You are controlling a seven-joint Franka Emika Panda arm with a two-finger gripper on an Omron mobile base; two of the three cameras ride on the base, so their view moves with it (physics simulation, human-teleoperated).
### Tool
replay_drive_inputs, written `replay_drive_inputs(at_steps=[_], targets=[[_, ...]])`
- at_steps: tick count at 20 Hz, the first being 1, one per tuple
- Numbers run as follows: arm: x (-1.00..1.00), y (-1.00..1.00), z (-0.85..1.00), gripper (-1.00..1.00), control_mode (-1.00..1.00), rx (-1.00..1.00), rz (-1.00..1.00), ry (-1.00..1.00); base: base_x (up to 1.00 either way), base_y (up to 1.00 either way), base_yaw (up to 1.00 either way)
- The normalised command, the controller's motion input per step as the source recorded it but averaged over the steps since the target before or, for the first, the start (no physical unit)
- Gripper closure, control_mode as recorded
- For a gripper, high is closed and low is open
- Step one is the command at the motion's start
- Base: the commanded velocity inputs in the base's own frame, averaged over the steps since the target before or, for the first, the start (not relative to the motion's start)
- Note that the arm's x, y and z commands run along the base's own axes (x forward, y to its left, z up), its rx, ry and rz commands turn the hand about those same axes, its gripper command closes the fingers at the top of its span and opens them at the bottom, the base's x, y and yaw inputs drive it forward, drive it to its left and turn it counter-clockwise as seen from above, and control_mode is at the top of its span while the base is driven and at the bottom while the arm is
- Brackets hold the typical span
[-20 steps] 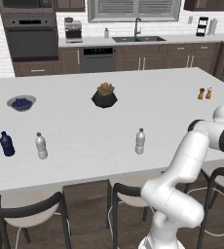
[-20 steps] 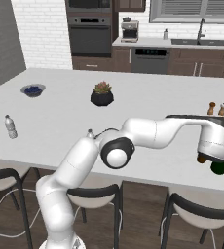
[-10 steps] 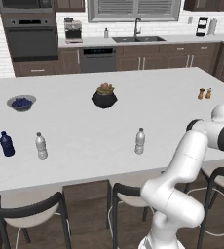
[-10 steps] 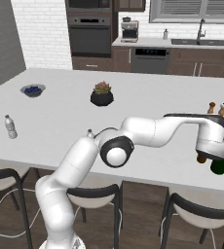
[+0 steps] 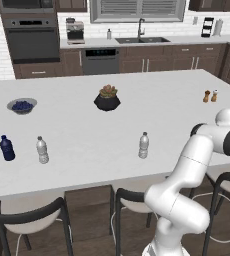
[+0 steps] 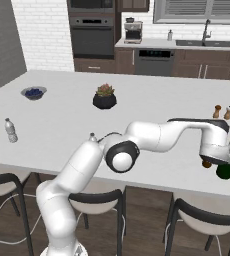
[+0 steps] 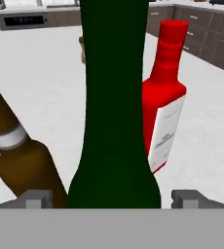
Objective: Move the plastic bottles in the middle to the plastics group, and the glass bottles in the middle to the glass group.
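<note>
At the counter's right end, the hand view shows a dark green wine bottle [image 7: 115, 107] upright between the gripper's [image 7: 112, 198] fingers, which stand wide and clear of its sides, with a brown glass bottle [image 7: 21, 158] and a red bottle [image 7: 165, 102] just beside it. The left base view shows the clear plastic water bottle [image 5: 144, 145] mid-counter, well apart from the dark blue bottle [image 5: 7, 148] at far left. The fingers have spread since a second ago. The arm reaches far right, low over the countertop [image 6: 152, 120].
</note>
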Motion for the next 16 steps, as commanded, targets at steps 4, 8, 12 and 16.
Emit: replay_drive_inputs(at_steps=[4, 8, 12, 16], targets=[[0.0, -0.11, 0.03, -1.0, -1.0, 0.0, 0.0, 0.0, 0.0, 0.0, 0.0], [-0.04, -0.01, 0.15, -1.0, -1.0, 0.0, 0.0, 0.0, 0.0, 0.0, 0.0], [-0.18, 0.0, 0.37, -1.0, -1.0, 0.0, 0.0, 0.03, 0.0, 0.0, 0.0], [-0.37, 0.03, 0.41, -1.0, -1.0, 0.0, -0.04, 0.05, 0.0, 0.0, 0.0]])
